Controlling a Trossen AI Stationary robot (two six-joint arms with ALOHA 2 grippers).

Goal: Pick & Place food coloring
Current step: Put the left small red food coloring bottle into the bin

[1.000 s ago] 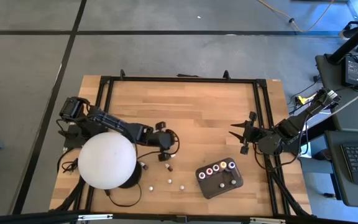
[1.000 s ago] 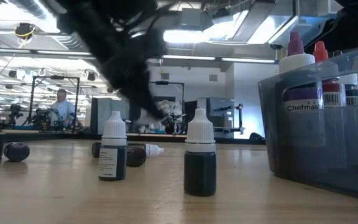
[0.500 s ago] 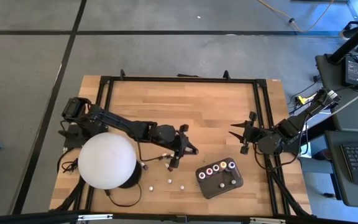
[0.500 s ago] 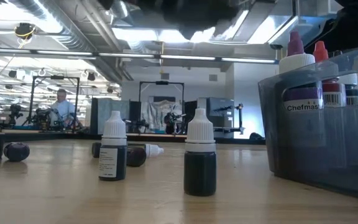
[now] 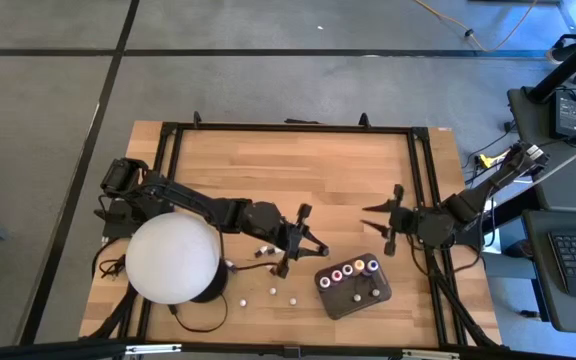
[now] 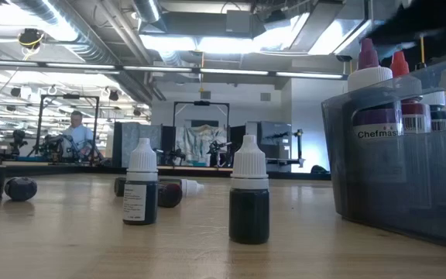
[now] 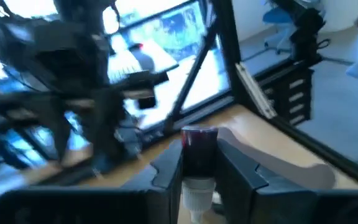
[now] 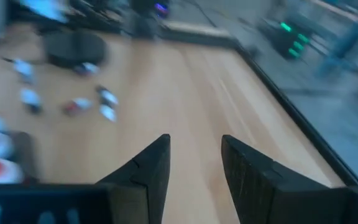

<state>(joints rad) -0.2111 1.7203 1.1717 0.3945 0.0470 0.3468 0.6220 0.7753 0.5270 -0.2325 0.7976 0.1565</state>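
Note:
My left gripper point(image 5: 301, 243) hangs above the wood table just left of the dark grey tray point(image 5: 360, 303) and is shut on a small dark red food coloring bottle point(image 7: 197, 149). Several bottles with coloured tops stand in the tray's far row. Loose bottles rest on the table near its front edge: three upright point(image 6: 140, 194) point(image 6: 249, 203), others lying on their sides point(image 6: 169, 190). My right gripper point(image 5: 380, 225) is open above the table, right of the tray's far end, and its wrist view shows nothing between its fingers point(image 8: 194, 165). My left gripper pinches the dark red bottle's body point(image 7: 198, 142) between its two fingers. The white cap point(image 7: 197, 188) points back toward the wrist and the bottle's base points outward. The bottle is lifted clear of the table.
A big white dome point(image 5: 171, 258) stands on the table's near left part, over the left arm's base. Black frame rails point(image 5: 423, 200) run round the table. Bare wood lies across the far half. A person point(image 6: 74, 128) sits in the room beyond.
My left gripper has swung from the loose bottles beside the dome toward the table's right, ending next to the tray, and has risen out of the low view. My right gripper has shifted slightly toward the table's left.

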